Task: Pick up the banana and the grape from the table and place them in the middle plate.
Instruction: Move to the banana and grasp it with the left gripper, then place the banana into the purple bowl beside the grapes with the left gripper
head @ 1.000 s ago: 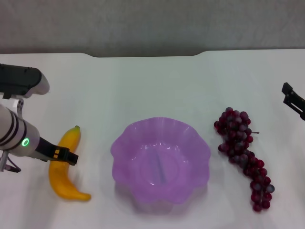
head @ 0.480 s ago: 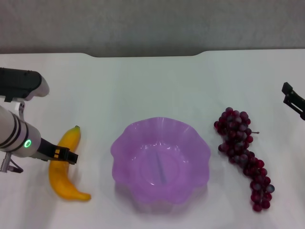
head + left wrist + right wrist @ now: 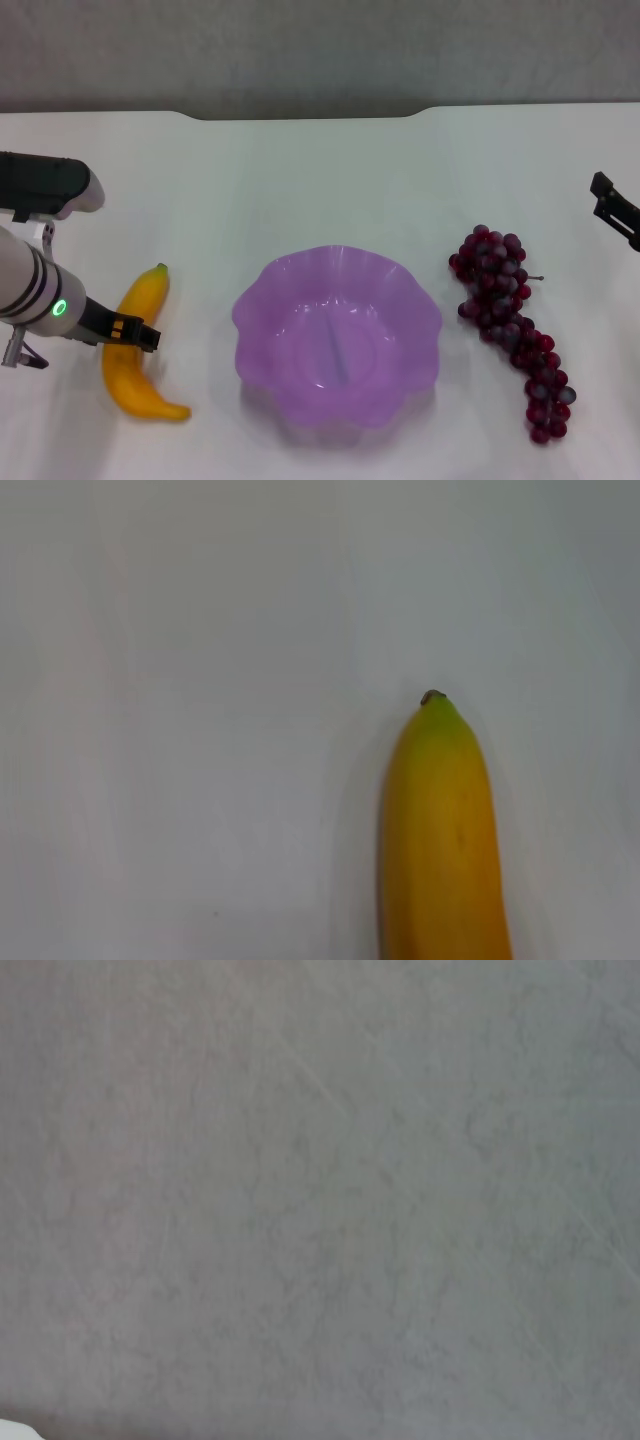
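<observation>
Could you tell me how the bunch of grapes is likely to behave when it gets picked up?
The grape is a long bunch of glossy beads on a thin stem, so it will probably sag and slip under narrow fingers. Lying flat on the table, it seems unlikely to roll.

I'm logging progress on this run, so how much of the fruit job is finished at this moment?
Nothing is placed yet: the purple scalloped plate holds no fruit. In hand: the left gripper sits over the middle of the banana, which lies on the white table left of the plate. Left to do: lift the banana in, then the grape bunch, untouched right of the plate, with the right gripper parked at the table's right edge.
</observation>
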